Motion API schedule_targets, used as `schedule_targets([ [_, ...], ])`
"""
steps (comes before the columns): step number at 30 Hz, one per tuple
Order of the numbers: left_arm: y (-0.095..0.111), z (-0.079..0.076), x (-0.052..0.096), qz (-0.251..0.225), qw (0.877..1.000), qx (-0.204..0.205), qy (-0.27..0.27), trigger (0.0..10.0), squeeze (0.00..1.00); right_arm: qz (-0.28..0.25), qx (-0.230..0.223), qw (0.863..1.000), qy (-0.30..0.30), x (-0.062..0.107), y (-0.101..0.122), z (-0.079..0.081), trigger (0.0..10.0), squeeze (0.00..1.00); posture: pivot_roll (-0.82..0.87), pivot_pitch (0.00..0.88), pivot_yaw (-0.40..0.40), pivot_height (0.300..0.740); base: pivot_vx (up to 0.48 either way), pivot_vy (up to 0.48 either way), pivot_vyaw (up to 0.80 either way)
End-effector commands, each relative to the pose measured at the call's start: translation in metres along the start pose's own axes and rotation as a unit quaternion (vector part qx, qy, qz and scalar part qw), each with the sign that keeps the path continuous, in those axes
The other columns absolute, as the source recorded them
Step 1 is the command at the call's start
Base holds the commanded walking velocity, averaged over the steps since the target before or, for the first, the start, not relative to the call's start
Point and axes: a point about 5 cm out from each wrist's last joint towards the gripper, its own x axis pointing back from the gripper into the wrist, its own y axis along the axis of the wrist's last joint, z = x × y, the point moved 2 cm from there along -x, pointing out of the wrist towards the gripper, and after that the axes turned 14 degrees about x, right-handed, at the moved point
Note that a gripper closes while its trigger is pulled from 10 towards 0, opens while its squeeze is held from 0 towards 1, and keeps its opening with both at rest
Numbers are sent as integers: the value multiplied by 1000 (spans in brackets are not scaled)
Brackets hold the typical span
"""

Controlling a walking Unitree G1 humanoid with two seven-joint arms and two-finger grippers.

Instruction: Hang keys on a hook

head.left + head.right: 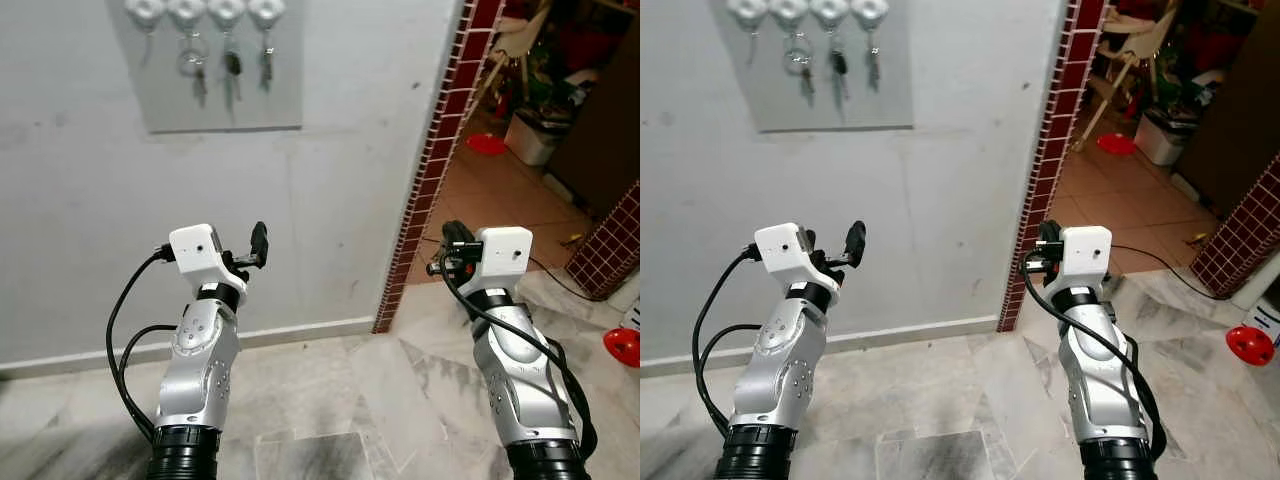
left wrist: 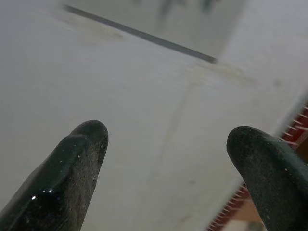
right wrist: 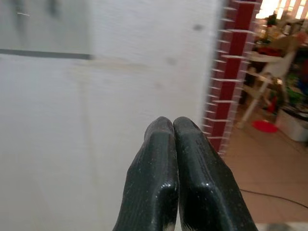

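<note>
The keys (image 1: 231, 72) hang far up on the wall, high and to the left, on a grey board (image 1: 215, 95) fixed to the white wall (image 1: 90, 200). Four white hooks (image 1: 186, 12) sit in a row along the board's top edge. The three on the right each carry keys, one set on a ring (image 1: 191, 62); whether anything hangs from the leftmost hook I cannot tell.

My left gripper (image 1: 255, 250) is raised in front of the wall, well below the board, its fingers (image 2: 72, 168) spread wide with nothing between them. My right gripper (image 1: 450, 245) is up near the dark red tiled wall edge (image 1: 440, 150), its fingertips (image 3: 161, 159) pressed together, and I see nothing caught between them.

By my reading the hanging looks done, or I hold no keys to hang.

The risks from here: reaching up with the spread left gripper could brush the hanging keys and knock a set off its hook. The board sits high, so a stretch could scrape my fingers on the wall. My right arm is close to the tiled edge and could bump it on a turn.
</note>
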Motion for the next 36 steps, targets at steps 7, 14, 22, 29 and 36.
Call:
schedule_targets([
  [7, 2, -1, -2, 1, 1000, -3, -2, 10000, 0, -17, 3, 1000, -3, 0, 9, -2, 10000, 0, -16, 51, -21, 740, 0, 440, 0],
  [14, 3, -1, -2, 0, 1000, -2, -2, 10000, 0, -17, 1, 1000, -2, 0, 9, -1, 10000, 0, -13, 50, -22, 740, 0, 444, 0],
  [22, 4, -2, -2, -1, 1000, -15, -1, 10000, 0, -18, 0, 1000, 0, 0, 9, 0, 10000, 0, -11, 44, -24, 740, 0, 193, 0],
  [29, 2, -3, -2, 6, 1000, -27, -4, 10000, 0, -17, 1, 1000, -2, -1, 9, -2, 10000, 0, -13, 36, -23, 740, 0, 0, 0],
  [36, 3, -7, -3, 4, 999, -33, -17, 10000, 0, -25, 4, 1000, -2, 0, 12, -6, 10000, 0, -15, 26, -18, 740, 0, 0, 0],
])
